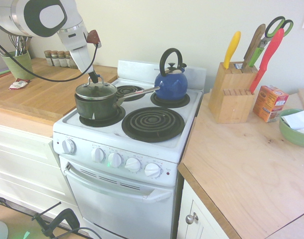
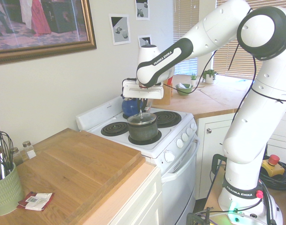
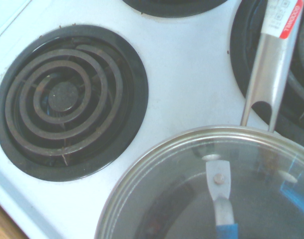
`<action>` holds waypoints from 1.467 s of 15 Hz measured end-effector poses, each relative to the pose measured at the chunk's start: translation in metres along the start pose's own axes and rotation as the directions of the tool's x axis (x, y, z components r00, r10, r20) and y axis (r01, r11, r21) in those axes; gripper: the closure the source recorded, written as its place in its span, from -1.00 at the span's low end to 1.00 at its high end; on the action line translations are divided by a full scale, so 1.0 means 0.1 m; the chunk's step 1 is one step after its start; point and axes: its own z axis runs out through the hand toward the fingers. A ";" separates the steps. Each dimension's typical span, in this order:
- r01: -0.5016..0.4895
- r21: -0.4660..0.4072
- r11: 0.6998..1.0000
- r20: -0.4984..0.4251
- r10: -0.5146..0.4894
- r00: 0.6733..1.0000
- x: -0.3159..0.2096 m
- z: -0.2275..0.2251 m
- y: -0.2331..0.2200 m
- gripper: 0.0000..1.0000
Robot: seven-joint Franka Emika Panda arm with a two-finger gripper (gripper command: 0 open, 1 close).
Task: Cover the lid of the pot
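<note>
The dark pot (image 1: 94, 107) stands on the stove's front left burner, its long silver handle (image 1: 139, 92) pointing toward the kettle. The glass lid (image 1: 95, 90) with its metal rim lies level on the pot's rim. My gripper (image 1: 93, 77) comes straight down onto the middle of the lid, fingers shut around its small knob. From the other side the gripper (image 2: 141, 110) stands directly over the lid (image 2: 142, 119) and pot (image 2: 143, 131). The wrist view shows the lid (image 3: 192, 174) close up, the pot's handle (image 3: 270, 69) beyond it.
A blue kettle (image 1: 171, 79) sits on the back right burner. Two burners, one at the front right (image 1: 153, 123) and one at the back left (image 1: 128, 91), are bare. On the right counter are a knife block (image 1: 230, 92), an orange box (image 1: 269, 102) and a green bowl (image 1: 294, 128).
</note>
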 end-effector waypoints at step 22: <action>0.055 0.098 0.994 -0.040 -0.051 0.998 -0.14 0.02 0.28 1.00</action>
